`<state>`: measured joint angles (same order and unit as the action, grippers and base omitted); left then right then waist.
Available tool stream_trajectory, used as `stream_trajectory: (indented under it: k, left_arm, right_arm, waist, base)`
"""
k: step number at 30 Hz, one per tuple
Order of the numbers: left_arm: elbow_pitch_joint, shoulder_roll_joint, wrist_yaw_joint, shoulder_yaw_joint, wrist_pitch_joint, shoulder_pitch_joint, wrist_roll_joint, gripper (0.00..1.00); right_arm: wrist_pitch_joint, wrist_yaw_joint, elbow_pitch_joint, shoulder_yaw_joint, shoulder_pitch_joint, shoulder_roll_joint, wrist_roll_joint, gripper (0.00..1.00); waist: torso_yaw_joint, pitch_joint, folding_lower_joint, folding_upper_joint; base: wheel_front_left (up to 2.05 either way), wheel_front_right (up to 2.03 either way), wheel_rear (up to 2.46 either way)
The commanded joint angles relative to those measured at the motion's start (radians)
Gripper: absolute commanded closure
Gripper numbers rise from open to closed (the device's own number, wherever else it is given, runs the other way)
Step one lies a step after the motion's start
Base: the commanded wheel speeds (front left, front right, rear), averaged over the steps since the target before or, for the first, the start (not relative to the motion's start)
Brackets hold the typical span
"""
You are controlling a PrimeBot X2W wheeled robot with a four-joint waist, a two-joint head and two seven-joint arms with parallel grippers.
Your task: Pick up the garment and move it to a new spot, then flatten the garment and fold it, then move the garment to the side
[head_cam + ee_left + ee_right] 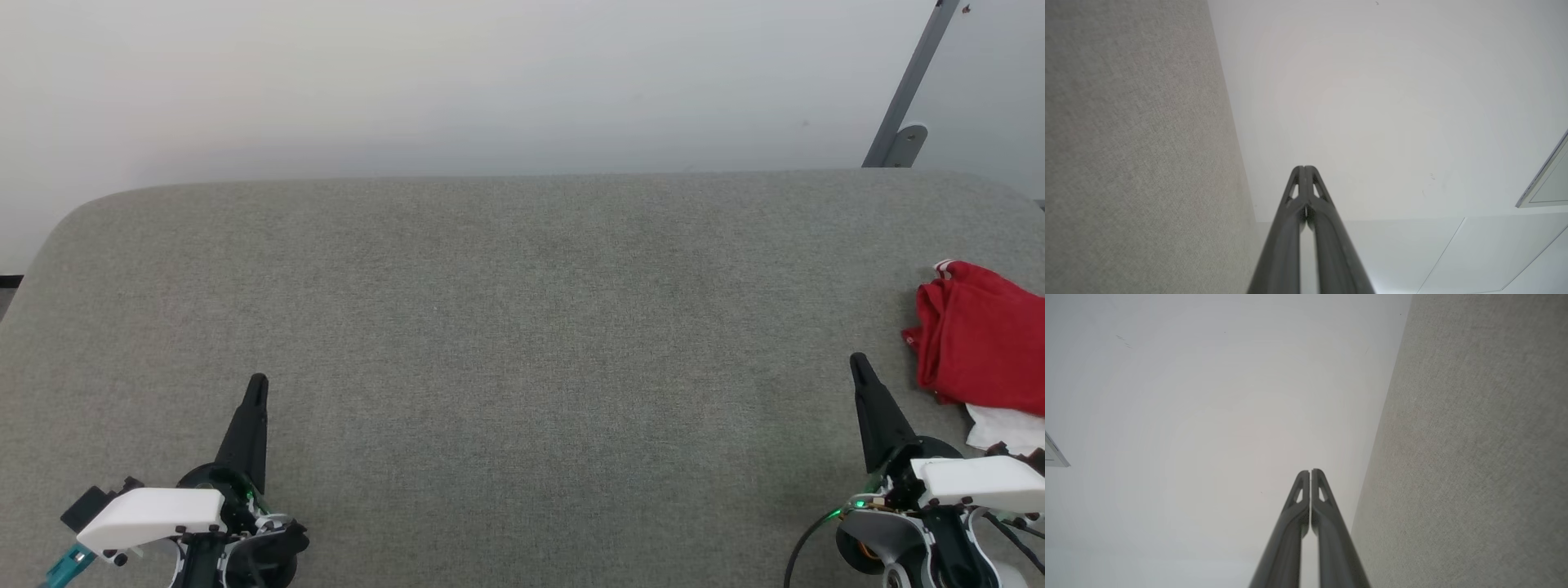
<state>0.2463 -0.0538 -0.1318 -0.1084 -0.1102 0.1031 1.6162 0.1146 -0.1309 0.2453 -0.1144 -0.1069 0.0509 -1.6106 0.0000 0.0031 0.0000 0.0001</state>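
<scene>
The folded garment [980, 339] was seen parked at the worktop's [522, 327] right edge, seemingly set aside as finished, with both jaws clenched empty.

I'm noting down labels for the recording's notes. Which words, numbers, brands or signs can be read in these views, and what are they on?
None: there is no readable text in these views.
The garment lies bunched at the right edge of the grey padded surface, with plain red cloth, some striped trim and a white part facing the camera; no print or tag is visible.
The left gripper and right gripper carry no legible marking.
</scene>
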Motion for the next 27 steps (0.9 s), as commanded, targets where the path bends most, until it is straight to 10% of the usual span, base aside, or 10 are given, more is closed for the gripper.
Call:
stream_trajectory:
  k: [1,27]
  left_arm:
    - [0.0,0.002,0.002,-0.002,-0.004,0.012,0.001,1.0]
    - [0.0,0.003,0.002,-0.004,-0.006,0.012,-0.002,1.0]
  right_arm:
    - [0.002,0.0,0.002,0.0,-0.005,-0.001,-0.004,1.0]
    - [0.001,0.0,0.002,0.001,-0.005,-0.001,-0.004,1.0]
  waist:
    - [0.0,0.0,0.0,-0.0001]
    - [0.0,0.0,0.0,-0.0001]
  base:
    - [0.0,0.0,0.0]
    - [0.0,0.0,0.0]
